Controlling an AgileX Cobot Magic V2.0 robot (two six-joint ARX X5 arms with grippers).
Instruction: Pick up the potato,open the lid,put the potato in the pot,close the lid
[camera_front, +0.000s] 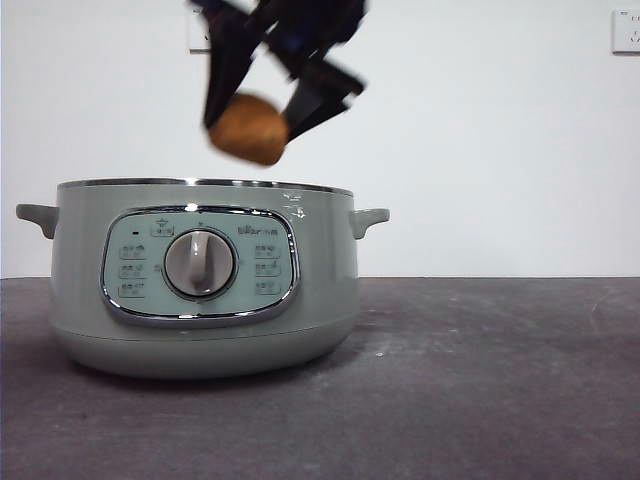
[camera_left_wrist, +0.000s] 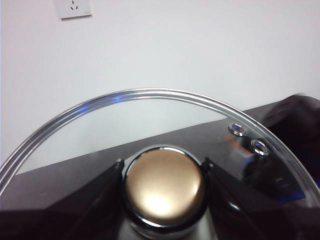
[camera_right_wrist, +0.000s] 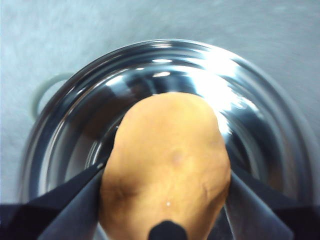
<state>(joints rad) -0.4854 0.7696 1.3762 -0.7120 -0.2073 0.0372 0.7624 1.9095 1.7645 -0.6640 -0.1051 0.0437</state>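
Note:
The pale green pot stands on the dark table with no lid on it. My right gripper is shut on the orange-brown potato and holds it in the air just above the pot's rim. In the right wrist view the potato hangs over the pot's shiny steel inside. My left gripper is shut on the knob of the glass lid and holds the lid up, off the pot and out of the front view.
The dark table stretches to the right of the pot. A white wall with sockets stands behind. The pot's side handles stick out on both sides.

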